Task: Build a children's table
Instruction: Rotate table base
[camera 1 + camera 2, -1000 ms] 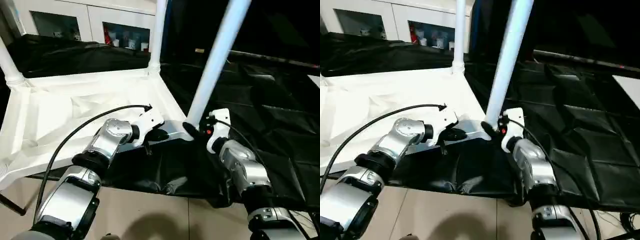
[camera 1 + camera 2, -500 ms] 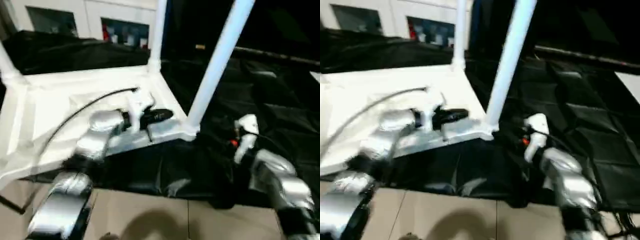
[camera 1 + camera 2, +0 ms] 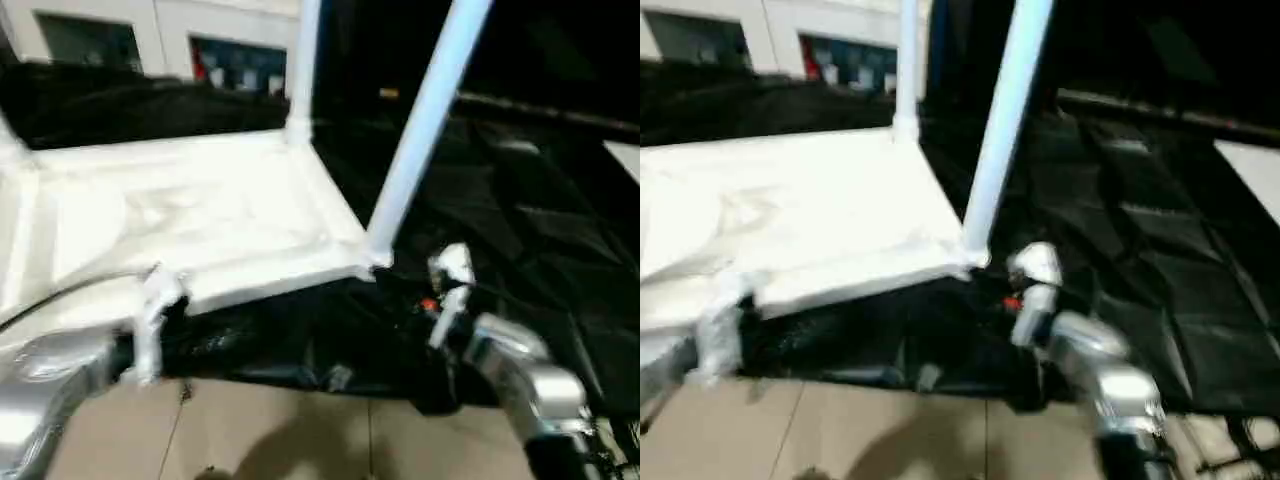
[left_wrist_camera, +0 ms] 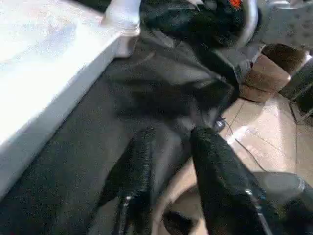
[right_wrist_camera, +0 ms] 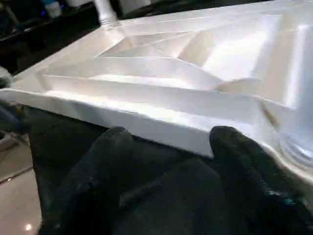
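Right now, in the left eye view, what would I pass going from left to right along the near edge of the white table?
Left end effector → white tabletop → near corner leg → right end effector.

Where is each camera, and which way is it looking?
Head cameras: two eyes side by side, looking down at the upside-down tabletop, its near leg, both silver arms.
Left wrist camera: on the left arm, looking past the open left pincer along the tabletop's edge to the floor.
Right wrist camera: behind the open right pincer, facing the ribbed underside.
All share the tabletop.
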